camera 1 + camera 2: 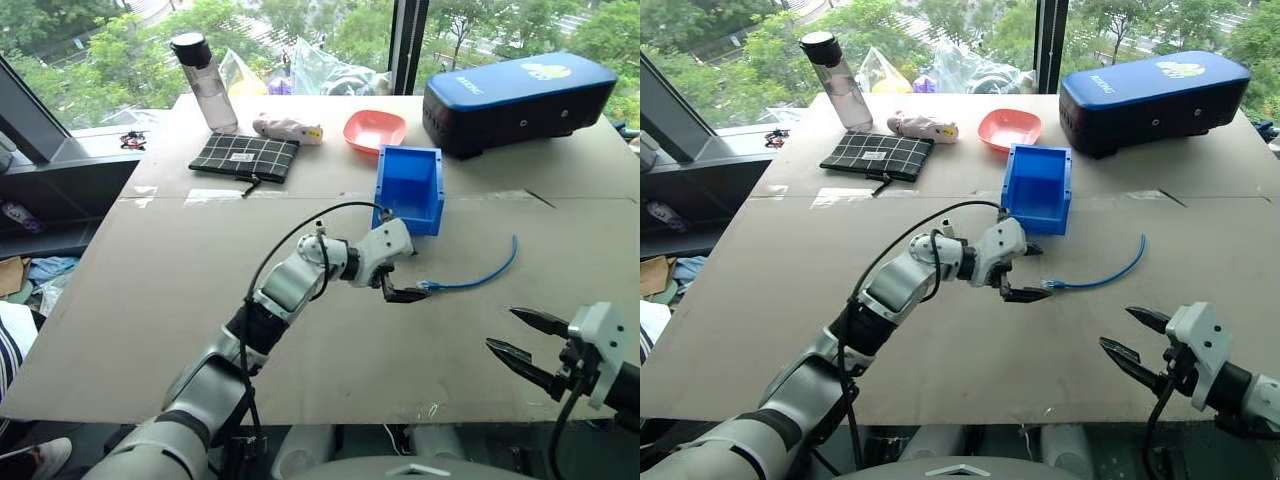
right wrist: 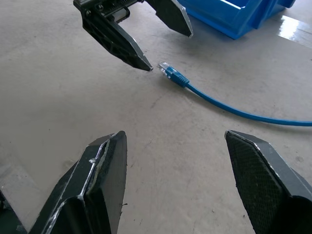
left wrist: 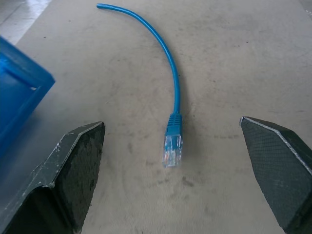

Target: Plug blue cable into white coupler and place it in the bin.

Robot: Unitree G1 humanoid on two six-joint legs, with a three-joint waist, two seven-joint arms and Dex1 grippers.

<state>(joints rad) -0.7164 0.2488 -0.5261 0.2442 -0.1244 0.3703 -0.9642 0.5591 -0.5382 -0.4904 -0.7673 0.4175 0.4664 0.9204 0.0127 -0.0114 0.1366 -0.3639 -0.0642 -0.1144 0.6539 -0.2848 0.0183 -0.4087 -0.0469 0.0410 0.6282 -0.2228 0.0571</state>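
The step in hand is the approach to the blue cable (image 1: 478,277), ahead of any plugging. The cable lies loose in a shallow curve on the surface (image 1: 150,300), just in front of the bin (image 1: 410,187) and to the robot's right of it. Its nearer clear plug points at the left hand (image 1: 405,294).

The left hand is spread wide and empty. Its fingertips sit just short of the plug, one to each side of the plug's line. The right hand (image 1: 520,345) is also parted and holds nothing. It hangs low at the near right edge of the surface, well apart from the cable.

As a judgement, the next move calls for the left hand to advance until the plug boot lies between the fingers, then close on the boot rather than on the thin cord.

The left wrist view shows the plug's clear body and blue boot centred between the fingers. The head views give only a small pale tip there. The right wrist view shows the left fingertips nearly touching the plug. The white coupler cannot be located.
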